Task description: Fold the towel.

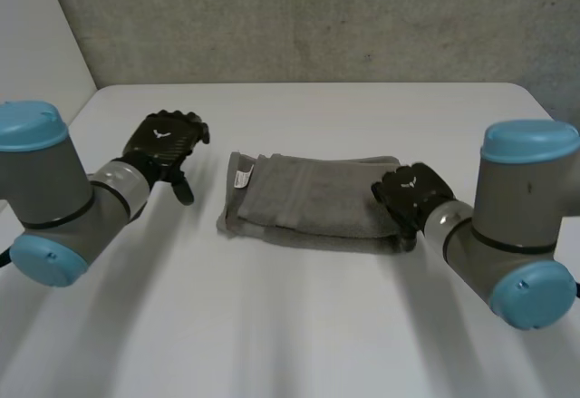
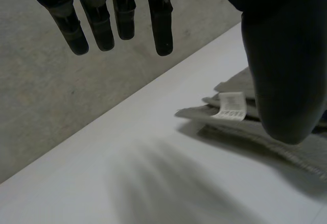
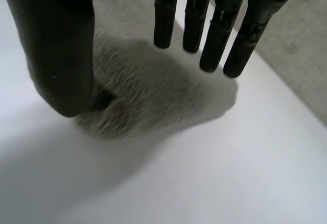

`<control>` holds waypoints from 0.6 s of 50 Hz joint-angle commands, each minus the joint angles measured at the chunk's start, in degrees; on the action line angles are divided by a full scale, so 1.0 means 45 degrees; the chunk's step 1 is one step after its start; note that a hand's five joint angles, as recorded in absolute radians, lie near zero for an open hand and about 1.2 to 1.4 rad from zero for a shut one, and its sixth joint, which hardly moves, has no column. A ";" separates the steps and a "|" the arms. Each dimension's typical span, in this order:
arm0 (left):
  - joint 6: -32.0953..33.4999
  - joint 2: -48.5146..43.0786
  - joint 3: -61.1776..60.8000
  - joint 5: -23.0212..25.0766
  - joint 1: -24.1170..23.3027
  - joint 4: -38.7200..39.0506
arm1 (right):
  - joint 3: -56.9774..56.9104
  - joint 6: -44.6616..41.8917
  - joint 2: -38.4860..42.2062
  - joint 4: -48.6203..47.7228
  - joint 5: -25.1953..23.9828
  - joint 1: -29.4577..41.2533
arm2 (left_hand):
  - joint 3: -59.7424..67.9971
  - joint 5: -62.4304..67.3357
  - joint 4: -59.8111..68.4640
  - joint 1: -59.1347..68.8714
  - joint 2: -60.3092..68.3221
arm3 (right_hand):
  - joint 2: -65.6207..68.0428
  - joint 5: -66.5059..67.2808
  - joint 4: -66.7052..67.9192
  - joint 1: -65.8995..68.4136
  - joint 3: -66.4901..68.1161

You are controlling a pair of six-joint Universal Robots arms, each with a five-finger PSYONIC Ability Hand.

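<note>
A grey towel (image 1: 308,203) lies folded into a long narrow strip in the middle of the white table (image 1: 299,325), with a white label (image 1: 242,179) at its left end. My left hand (image 1: 165,144) hovers off that end, apart from the cloth, fingers (image 2: 159,20) straight and open; the towel's layered end (image 2: 286,147) and its label (image 2: 230,106) lie beside the thumb. My right hand (image 1: 410,194) is over the towel's right end. Its fingers (image 3: 219,30) are straight and spread above the rounded end of the towel (image 3: 153,91), and its thumb (image 3: 61,55) is close to the cloth's edge, holding nothing.
A grey textured wall (image 1: 299,17) runs behind the table's far edge. Bare tabletop lies in front of the towel and on both sides of it.
</note>
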 commanded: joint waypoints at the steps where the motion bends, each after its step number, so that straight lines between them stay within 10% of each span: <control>1: 0.0000 -0.0113 0.0101 -0.0030 -0.0514 0.0072 | 0.1013 0.0426 0.0237 -0.1041 -0.0273 -0.0399 | -0.0343 -0.0030 -0.0421 -0.0372 -0.0207 | 0.3260 0.3176 0.3295 0.3426 0.3302; 8: -0.0020 -0.0114 0.0081 -0.0069 -0.0651 0.0072 | 0.1054 0.0289 0.0375 -0.1571 -0.0214 -0.0828 | -0.0380 -0.0068 -0.0459 -0.0409 -0.0244 | 1.1286 1.1202 1.1320 1.1451 1.1327; 19: -0.0020 0.0140 0.0140 -0.0089 -0.0495 0.0053 | -0.1212 -0.0512 -0.0485 -0.0497 -0.0371 -0.0654 | -0.0455 -0.0142 -0.0534 -0.0484 -0.0319 | 1.1297 1.1213 1.1331 1.1462 1.1338; 30: -0.1152 0.0746 0.0902 -0.0186 -0.0358 0.0072 | -0.6267 -0.0668 0.1892 0.0948 -0.0527 0.3756 | -0.0493 -0.0180 -0.0571 -0.0521 -0.0356 | 1.1297 1.1213 1.1331 1.1462 1.1338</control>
